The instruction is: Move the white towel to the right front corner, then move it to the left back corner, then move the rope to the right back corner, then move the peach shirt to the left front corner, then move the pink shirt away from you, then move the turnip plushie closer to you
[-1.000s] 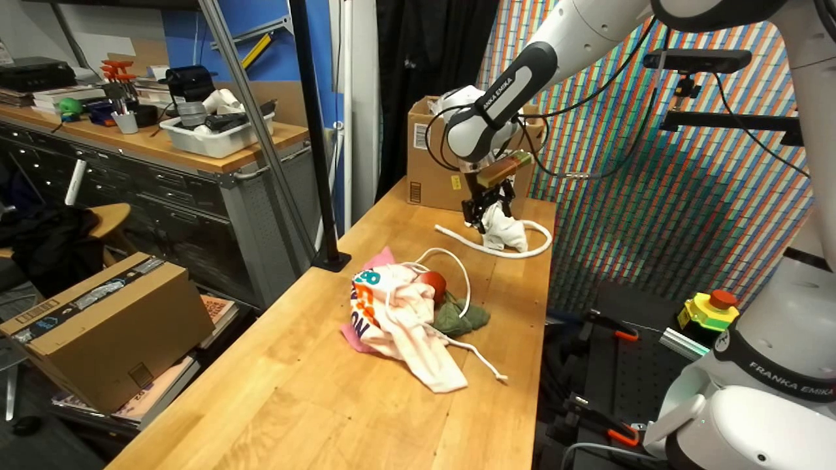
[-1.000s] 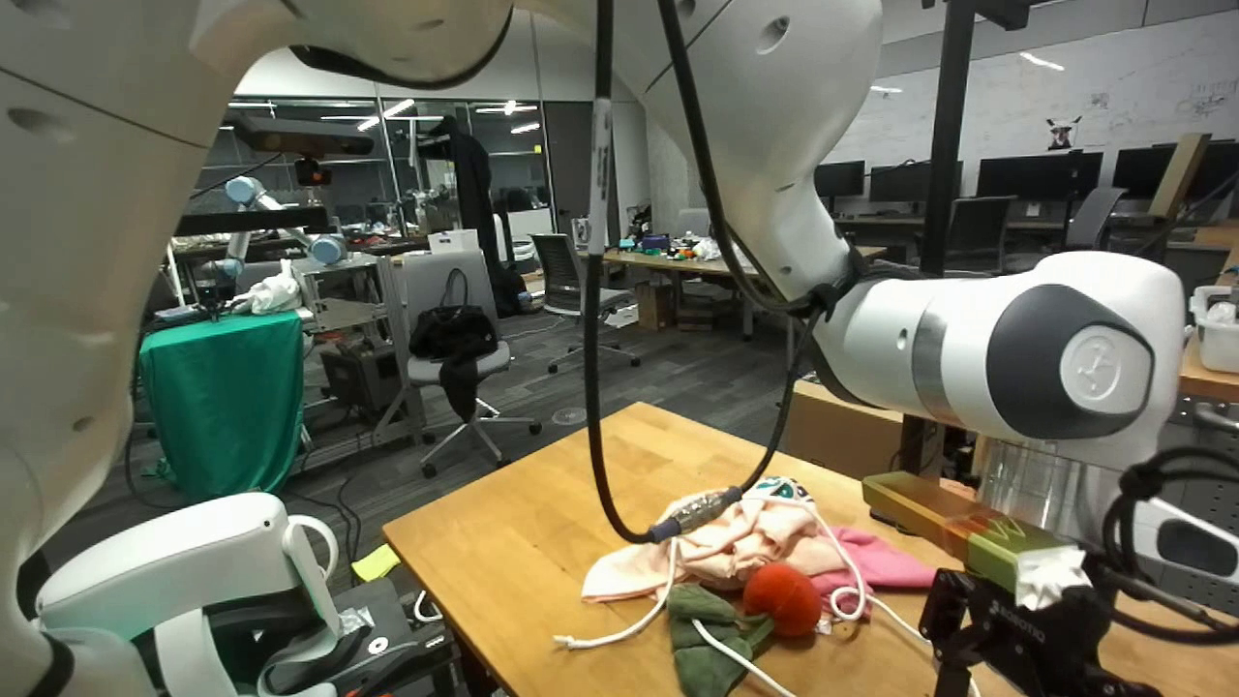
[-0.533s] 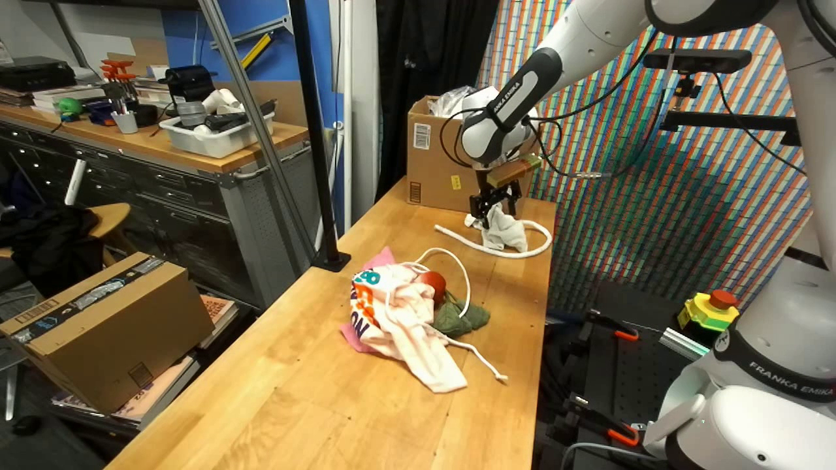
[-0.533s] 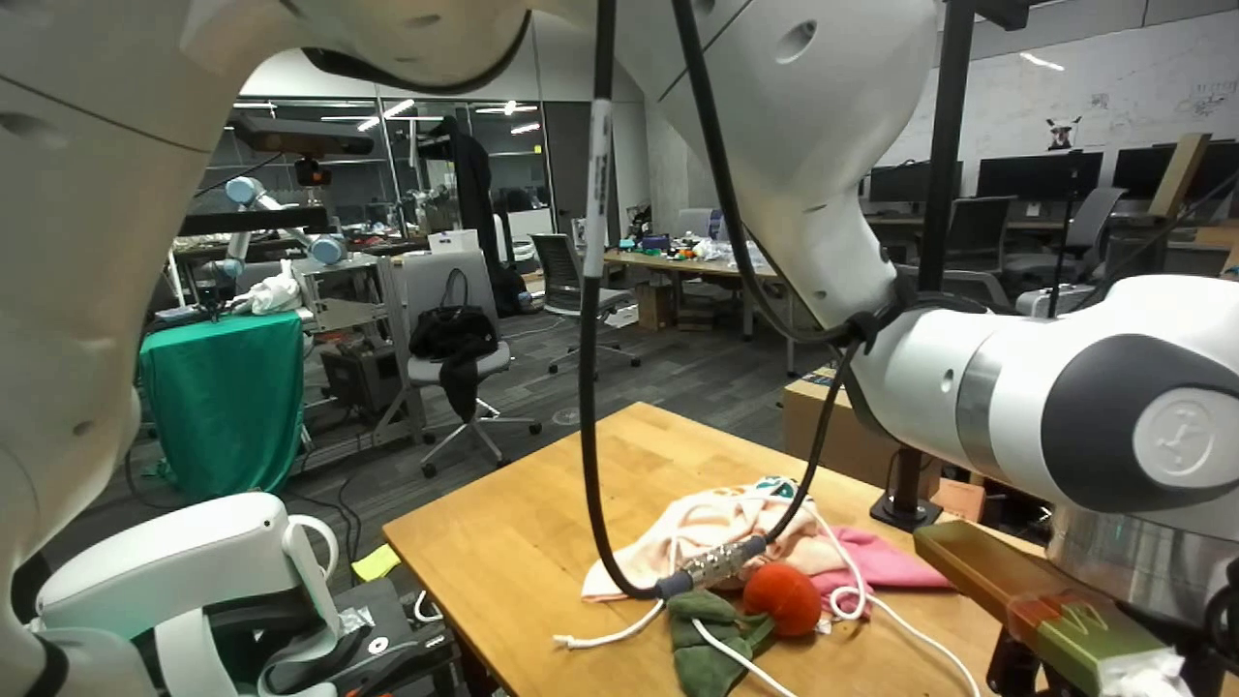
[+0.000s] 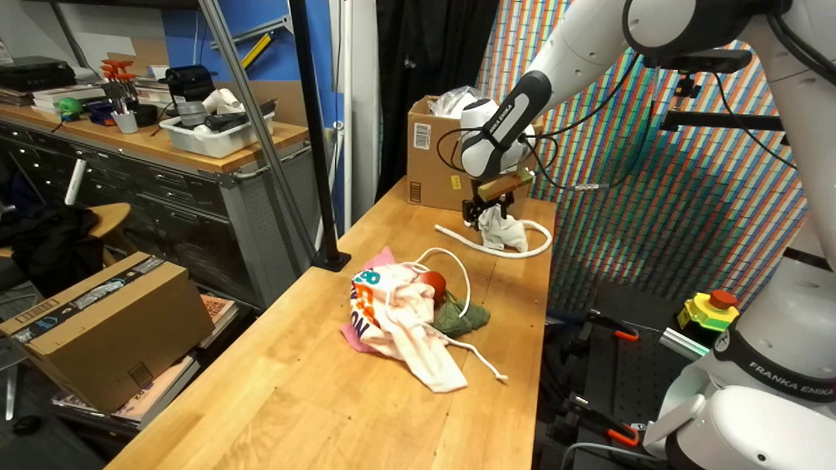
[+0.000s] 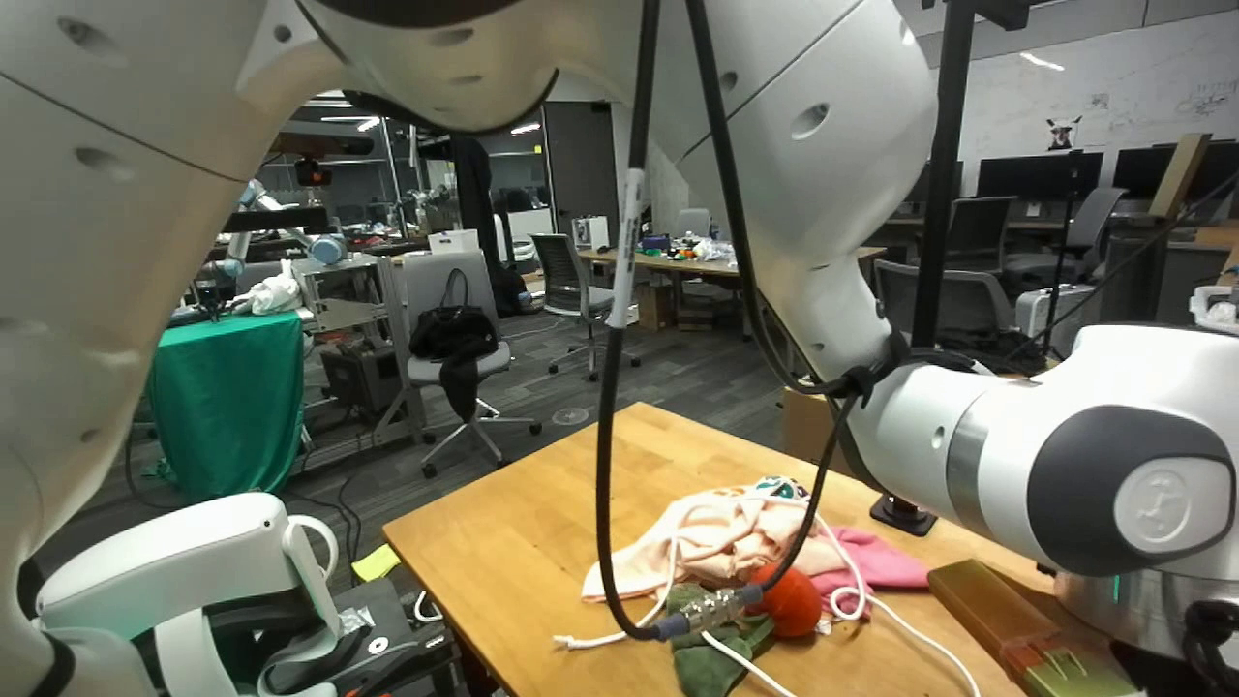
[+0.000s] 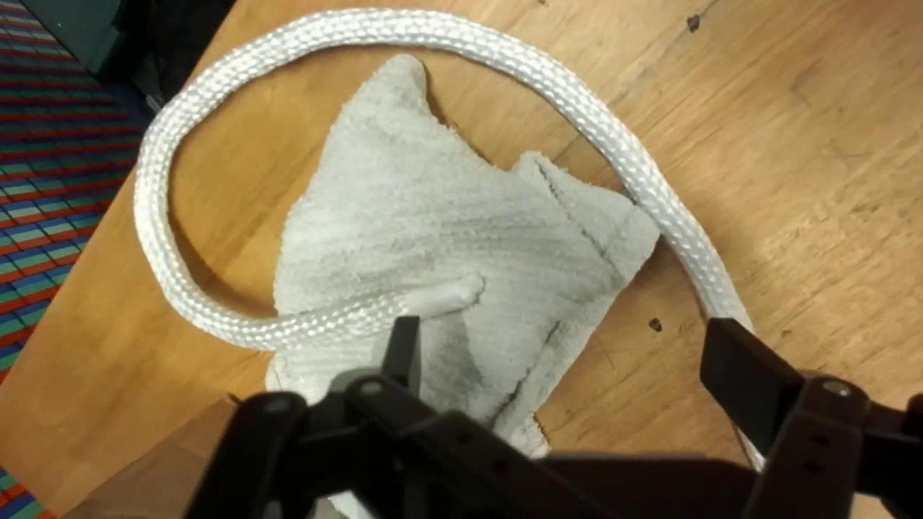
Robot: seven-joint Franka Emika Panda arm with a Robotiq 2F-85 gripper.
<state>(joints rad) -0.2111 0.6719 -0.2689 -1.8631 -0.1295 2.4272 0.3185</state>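
near, in an exterior view, note the peach shirt (image 5: 408,320), likely soft and light, spread over the pink shirt (image 5: 356,341); just right, the turnip plushie (image 5: 449,312), probably squashy, best pinched by its red body. farther off, to the right, see the rope (image 7: 584,112): braided, springy enough to hold a curve, perhaps slick, curled partly around the white towel (image 7: 433,231) and laid over it at one end. expect a light, limp cloth, hard to harm; pinch at a bunched fold, clear of the rope. just above, note the gripper (image 7: 566,353), spread wide, holding nothing; hard to say whether brushing the cloth. beyond, find a cardboard box (image 5: 434,163).
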